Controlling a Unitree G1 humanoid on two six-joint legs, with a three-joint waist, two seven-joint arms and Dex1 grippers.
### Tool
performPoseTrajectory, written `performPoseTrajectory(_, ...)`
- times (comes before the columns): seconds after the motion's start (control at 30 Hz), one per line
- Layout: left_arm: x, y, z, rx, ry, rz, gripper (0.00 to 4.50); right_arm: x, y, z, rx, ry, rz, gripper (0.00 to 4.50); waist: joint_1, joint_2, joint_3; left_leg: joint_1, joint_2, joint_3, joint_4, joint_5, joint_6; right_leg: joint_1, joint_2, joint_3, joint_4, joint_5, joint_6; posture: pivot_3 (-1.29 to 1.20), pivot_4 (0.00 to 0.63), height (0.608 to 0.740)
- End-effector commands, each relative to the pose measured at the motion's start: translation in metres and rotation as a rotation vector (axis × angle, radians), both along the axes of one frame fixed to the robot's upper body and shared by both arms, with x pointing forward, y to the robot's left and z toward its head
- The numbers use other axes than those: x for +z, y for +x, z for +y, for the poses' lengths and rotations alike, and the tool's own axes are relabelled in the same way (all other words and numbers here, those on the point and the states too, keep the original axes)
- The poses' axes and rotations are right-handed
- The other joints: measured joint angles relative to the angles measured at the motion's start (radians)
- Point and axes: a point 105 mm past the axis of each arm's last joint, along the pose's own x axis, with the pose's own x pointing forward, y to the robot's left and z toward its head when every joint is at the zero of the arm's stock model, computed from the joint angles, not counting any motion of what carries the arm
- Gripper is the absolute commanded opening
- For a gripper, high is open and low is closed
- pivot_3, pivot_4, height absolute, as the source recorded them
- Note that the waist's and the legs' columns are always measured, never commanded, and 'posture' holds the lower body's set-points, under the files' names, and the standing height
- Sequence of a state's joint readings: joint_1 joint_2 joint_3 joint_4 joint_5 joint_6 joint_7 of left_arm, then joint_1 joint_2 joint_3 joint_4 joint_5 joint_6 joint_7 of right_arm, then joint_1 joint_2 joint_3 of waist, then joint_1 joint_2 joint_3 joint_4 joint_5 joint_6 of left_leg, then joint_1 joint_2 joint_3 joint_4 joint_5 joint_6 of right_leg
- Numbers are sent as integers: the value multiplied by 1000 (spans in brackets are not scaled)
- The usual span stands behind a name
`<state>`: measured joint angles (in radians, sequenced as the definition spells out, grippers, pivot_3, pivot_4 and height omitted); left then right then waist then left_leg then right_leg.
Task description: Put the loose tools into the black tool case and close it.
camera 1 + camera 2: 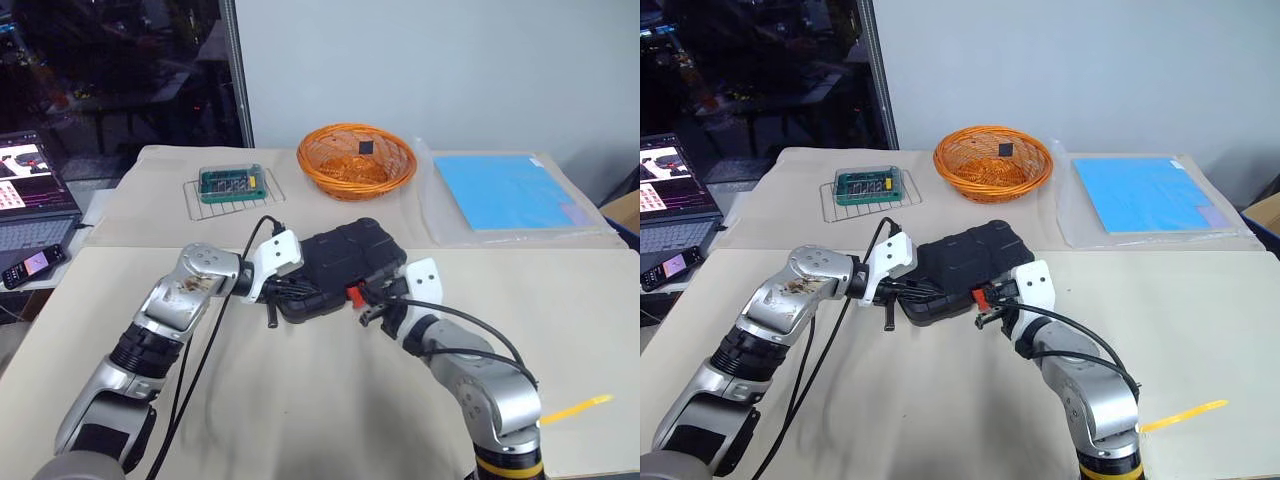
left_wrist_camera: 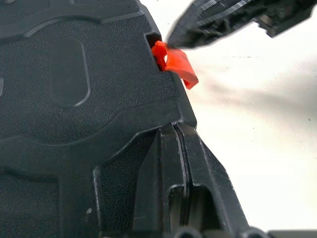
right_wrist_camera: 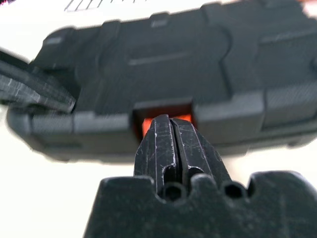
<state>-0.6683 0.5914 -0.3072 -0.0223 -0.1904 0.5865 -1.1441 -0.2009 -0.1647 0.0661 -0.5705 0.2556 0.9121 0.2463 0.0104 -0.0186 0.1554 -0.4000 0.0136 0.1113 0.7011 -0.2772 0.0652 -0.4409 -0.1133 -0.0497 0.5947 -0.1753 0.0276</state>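
Closed tool case on the table, both grippers at its near edge.

The black tool case (image 1: 345,262) lies shut on the cream table (image 1: 300,400), its orange latch (image 2: 174,60) sticking out from the front edge. The right gripper (image 3: 172,130) has its two fingers pressed together, their tips right in front of the latch recess, with orange showing just beyond them; whether they touch it cannot be told. The left gripper (image 1: 283,297) also has its fingers together, lying against the case's left front corner, the latch ahead of them and off to one side. Beyond the case stand an orange woven basket (image 1: 356,158), a small green box (image 1: 232,183) on a wire rack, and a blue sheet (image 1: 508,192).
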Motion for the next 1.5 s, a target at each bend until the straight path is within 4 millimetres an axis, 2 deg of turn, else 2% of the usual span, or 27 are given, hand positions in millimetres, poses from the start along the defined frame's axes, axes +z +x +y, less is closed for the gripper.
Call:
performPoseTrajectory(0.03,-35,-4,8,40,83,112,0,11,1,5,18,16,-55,91,1,0,0,0,0,0,-1,0,0,0,0,0,0,0,0,0,150,740)
performPoseTrajectory(0.17,-36,-5,7,40,83,113,0,10,2,6,29,13,-54,91,2,0,0,-1,0,0,-3,4,7,1,0,0,0,0,-1,0,150,740)
performPoseTrajectory(0.37,-36,-4,7,42,83,110,0,-4,-3,7,53,-80,-26,91,1,0,0,1,0,0,-3,3,5,1,0,0,-1,0,0,0,150,740)
performPoseTrajectory(0.53,-36,-5,8,46,83,111,0,7,-15,2,38,-38,-70,91,2,0,0,0,0,0,-4,1,1,1,0,0,-1,-1,0,0,150,740)
performPoseTrajectory(0.7,-36,-6,9,48,84,112,0,19,-29,-6,28,5,-116,91,2,0,0,-2,0,0,-4,4,7,1,0,0,-1,-1,0,0,150,740)
performPoseTrajectory(0.9,-36,-6,9,49,84,110,0,6,-43,-10,49,-37,-50,91,2,0,0,-1,0,0,-4,1,2,1,0,0,-1,-1,0,0,150,740)
performPoseTrajectory(1.03,-36,-5,9,48,83,108,0,-8,-40,-13,37,-79,11,91,2,0,0,-1,0,0,-4,1,2,1,0,0,-1,-1,0,0,150,740)
performPoseTrajectory(1.17,-36,-5,9,50,84,107,0,-15,-26,-7,42,-98,23,91,1,0,0,0,0,0,-4,1,2,1,0,0,-1,-1,0,0,150,740)
performPoseTrajectory(1.5,-37,-8,8,51,81,111,0,0,-8,11,77,-84,-29,91,0,0,0,-1,0,0,-4,4,7,0,0,0,-1,-1,0,0,150,740)
